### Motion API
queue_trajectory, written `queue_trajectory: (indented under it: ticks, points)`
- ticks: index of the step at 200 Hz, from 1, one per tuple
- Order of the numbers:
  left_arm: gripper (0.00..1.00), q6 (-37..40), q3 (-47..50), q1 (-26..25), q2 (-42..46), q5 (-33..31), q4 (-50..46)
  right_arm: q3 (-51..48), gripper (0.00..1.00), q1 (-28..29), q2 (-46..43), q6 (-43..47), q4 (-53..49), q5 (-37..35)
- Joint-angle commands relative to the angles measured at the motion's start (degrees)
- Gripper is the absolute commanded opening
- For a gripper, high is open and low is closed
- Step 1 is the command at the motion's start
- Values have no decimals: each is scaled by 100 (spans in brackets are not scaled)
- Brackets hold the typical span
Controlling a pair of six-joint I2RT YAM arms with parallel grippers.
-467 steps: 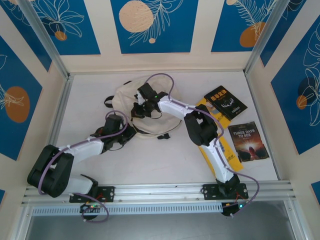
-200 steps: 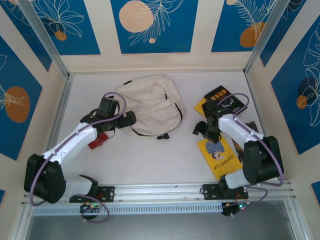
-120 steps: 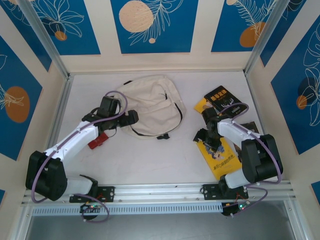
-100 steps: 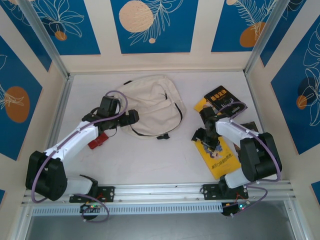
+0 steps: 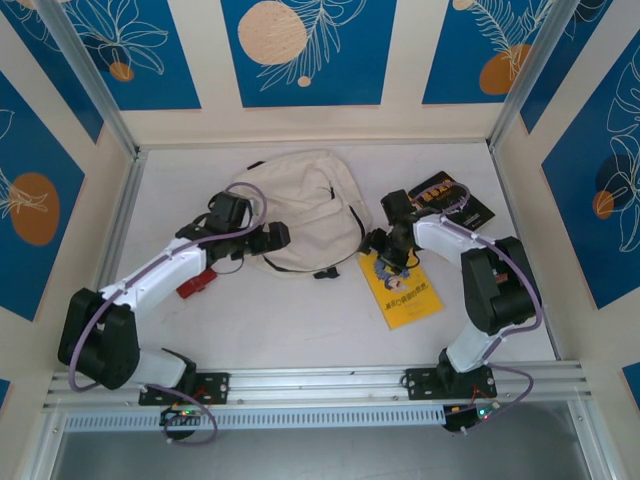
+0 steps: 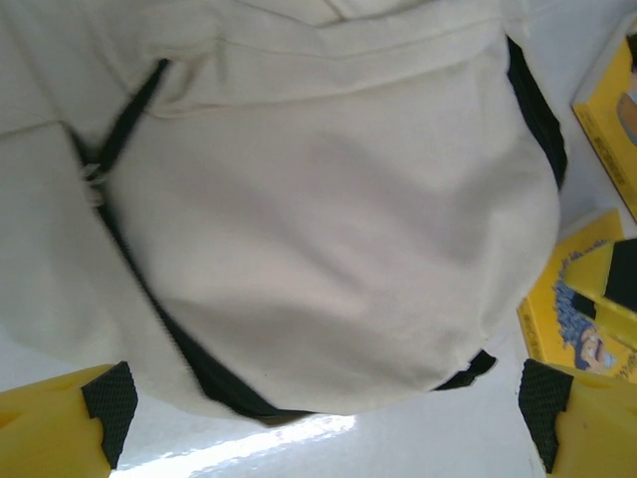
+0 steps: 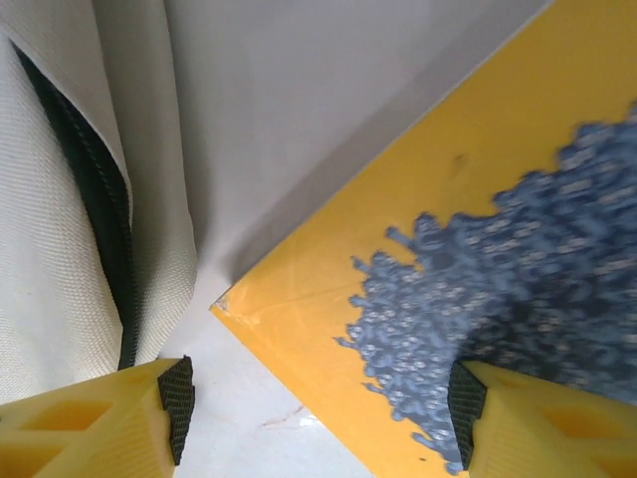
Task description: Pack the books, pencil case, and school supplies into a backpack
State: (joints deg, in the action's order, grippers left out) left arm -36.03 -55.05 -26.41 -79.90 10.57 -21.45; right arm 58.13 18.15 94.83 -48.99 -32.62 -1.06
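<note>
Evidently staging: right jaws, open, straddle the yellow book beside the backpack; left jaws hang open above it.

Around me stand cream walls hung with blue panels bearing orange discs and white leaf outlines. My worktop is pale, evenly lit; a metal rail runs along the frame's bottom.
</note>
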Motion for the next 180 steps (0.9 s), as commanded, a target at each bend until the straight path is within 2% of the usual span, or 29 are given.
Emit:
queue_trajectory:
  ticks: [1,42,77,93,132,161,180]
  points:
    - [100,-180,-346,-356,-197,116,45,-201,73,-409,-650,422,-395,-389]
    - [99,-613,-752,-1101,-750,-98,19,-680,78,-1448,-752,1167,-719,-220]
    - [97,-899,-1160,-1628,-1228,-140,-70,-858,80,-1704,-560,1321,-727,-37]
    - [97,-962,-1317,-1790,-1414,-152,-123,-896,80,-1702,-434,1374,-719,24]
    - [92,-1166,-1655,-2090,-1803,40,-169,-976,72,-1552,-304,1518,-758,263]
    - [87,-1281,-1773,-2263,-1999,87,-282,-1178,63,-1058,-492,1280,-755,506]
    - [79,-1302,-1838,-2337,-2172,203,-308,-1323,57,-698,-646,1066,-651,828]
